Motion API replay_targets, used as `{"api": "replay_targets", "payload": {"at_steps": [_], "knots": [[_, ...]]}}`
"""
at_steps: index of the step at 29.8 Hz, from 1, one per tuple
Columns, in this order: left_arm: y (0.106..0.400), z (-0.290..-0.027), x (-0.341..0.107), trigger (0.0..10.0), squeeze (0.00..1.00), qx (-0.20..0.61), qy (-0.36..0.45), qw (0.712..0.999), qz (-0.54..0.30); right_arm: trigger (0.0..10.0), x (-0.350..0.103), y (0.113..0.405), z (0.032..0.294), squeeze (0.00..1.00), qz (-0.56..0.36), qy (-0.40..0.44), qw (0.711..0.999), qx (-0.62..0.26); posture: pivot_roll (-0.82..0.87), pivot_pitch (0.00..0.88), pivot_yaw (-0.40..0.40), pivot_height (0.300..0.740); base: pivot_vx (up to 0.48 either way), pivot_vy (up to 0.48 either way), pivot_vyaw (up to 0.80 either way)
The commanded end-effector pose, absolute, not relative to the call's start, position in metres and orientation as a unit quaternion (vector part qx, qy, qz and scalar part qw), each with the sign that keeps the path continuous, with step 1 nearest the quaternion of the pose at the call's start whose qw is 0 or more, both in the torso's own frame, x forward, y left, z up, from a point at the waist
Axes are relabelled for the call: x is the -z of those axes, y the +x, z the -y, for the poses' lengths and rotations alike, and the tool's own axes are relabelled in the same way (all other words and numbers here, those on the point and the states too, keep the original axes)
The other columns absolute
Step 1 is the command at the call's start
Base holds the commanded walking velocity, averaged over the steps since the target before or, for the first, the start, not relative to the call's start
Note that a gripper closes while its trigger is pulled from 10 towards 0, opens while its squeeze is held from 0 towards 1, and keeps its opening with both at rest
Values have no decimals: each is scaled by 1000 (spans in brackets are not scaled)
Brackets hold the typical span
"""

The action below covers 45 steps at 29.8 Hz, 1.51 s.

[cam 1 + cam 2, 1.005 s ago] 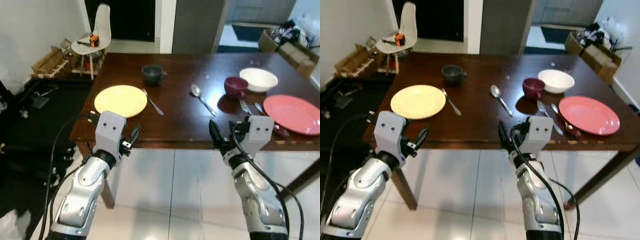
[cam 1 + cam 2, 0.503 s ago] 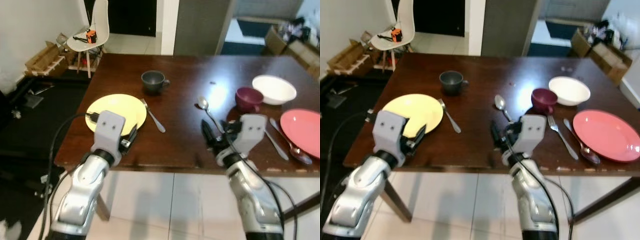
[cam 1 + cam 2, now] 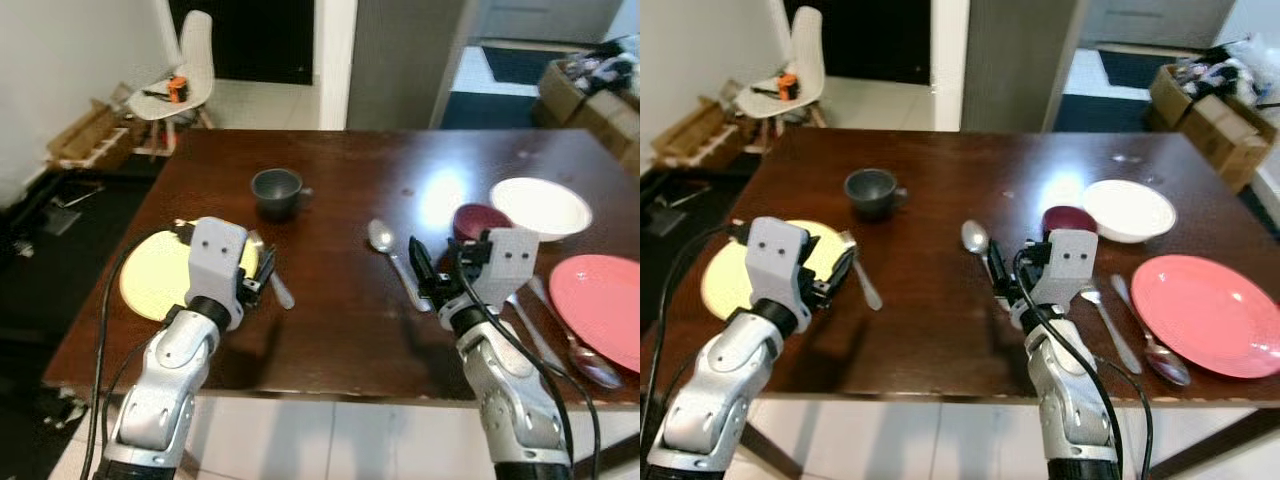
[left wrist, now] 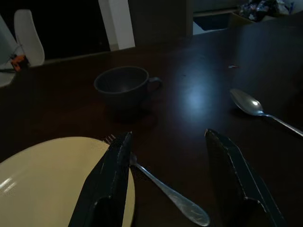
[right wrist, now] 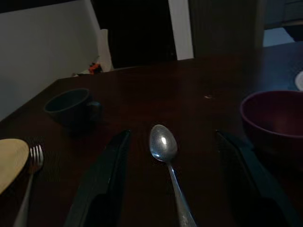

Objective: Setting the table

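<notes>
A yellow plate (image 3: 150, 287) lies at the dark wooden table's (image 3: 340, 350) left side, with a fork (image 3: 278, 290) just to its right and a dark grey cup (image 3: 277, 190) behind. My left gripper (image 3: 263, 272) hovers open over the plate's right rim and the fork (image 4: 163, 188). A spoon (image 3: 386, 242) lies mid-table. My right gripper (image 3: 424, 276) stands open over its handle, and the spoon (image 5: 164, 143) lies between the fingers. A maroon cup (image 3: 478, 218), white bowl (image 3: 541, 205) and pink plate (image 3: 603, 310) sit to the right.
A second fork (image 3: 532, 332) and spoon (image 3: 585, 362) lie left of the pink plate. A white chair (image 3: 186, 72) stands beyond the table's far left corner, beside cardboard (image 3: 82, 135) on the floor. Cardboard boxes (image 3: 595, 95) stand at the back right.
The whole view has moved in closer to the table. Both grippers, earlier below or at the table's front edge, now hang over the tabletop, both open as before.
</notes>
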<state>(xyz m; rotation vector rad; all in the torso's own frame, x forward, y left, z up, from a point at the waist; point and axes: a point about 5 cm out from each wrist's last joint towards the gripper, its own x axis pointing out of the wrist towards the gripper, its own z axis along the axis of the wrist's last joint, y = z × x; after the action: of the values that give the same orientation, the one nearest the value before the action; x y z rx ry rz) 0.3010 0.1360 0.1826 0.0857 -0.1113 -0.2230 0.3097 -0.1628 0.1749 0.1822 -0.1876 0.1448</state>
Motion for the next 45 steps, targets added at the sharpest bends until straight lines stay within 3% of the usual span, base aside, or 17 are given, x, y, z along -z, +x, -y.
{"api": "replay_targets", "payload": {"at_steps": [1, 14, 20, 26, 36, 40, 45], "knots": [[302, -144, -176, 10000, 0, 93, 26, 995, 34, 10000, -171, 309, 160, 0, 86, 96, 989, -76, -18, 38, 66, 740, 0, 0, 0], [307, -153, -172, 10000, 0, 78, 40, 996, 1, 10000, -169, 308, 151, 0, 73, 90, 987, -108, -17, 36, 63, 740, 0, 0, 0], [325, -180, -169, 10000, 0, 105, 122, 985, -66, 10000, -154, 308, 117, 0, 12, 36, 975, -218, -6, 47, 86, 740, 0, 0, 0], [341, -211, -190, 10000, 0, 47, 135, 988, -63, 10000, -148, 320, 77, 0, -15, 6, 950, -310, 28, 67, 83, 740, 0, 0, 0], [312, -212, -197, 10000, 0, 87, 138, 985, -63, 10000, -151, 350, 62, 0, -33, -26, 948, -317, 119, 137, 38, 740, 0, 0, 0], [291, -202, -210, 10000, 0, 171, 150, 972, -59, 10000, -156, 363, 66, 0, -38, -27, 946, -320, 159, 175, 27, 740, 0, 0, 0], [282, -198, -219, 10000, 0, 204, 177, 961, -60, 10000, -163, 370, 66, 0, -36, -17, 943, -331, 177, 202, 22, 740, 0, 0, 0]]}}
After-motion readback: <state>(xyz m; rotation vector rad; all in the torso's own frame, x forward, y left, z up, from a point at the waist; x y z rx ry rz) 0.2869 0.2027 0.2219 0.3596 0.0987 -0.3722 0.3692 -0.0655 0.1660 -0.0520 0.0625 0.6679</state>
